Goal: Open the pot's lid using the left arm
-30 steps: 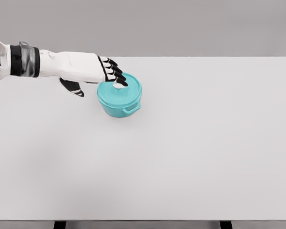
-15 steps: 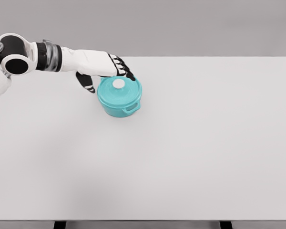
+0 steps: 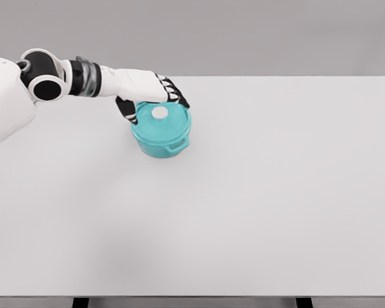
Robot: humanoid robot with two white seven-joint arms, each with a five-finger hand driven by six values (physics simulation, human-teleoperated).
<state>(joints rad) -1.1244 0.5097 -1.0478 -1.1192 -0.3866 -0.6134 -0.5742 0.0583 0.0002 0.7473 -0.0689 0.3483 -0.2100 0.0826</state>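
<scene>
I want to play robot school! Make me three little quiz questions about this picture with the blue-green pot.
1. True or false: the lid is on the pot.
2. Which is nearest the left hand? A) the pot's far rim B) the table's right edge C) the table's near edge
3. Fill in: the knob on the lid is coloured ____.

Key
1. True. The lid sits flat on the pot.
2. A. The hand is at the back rim, with the thumb down by the pot's left side and the fingers reaching past the far rim.
3. White.
</scene>
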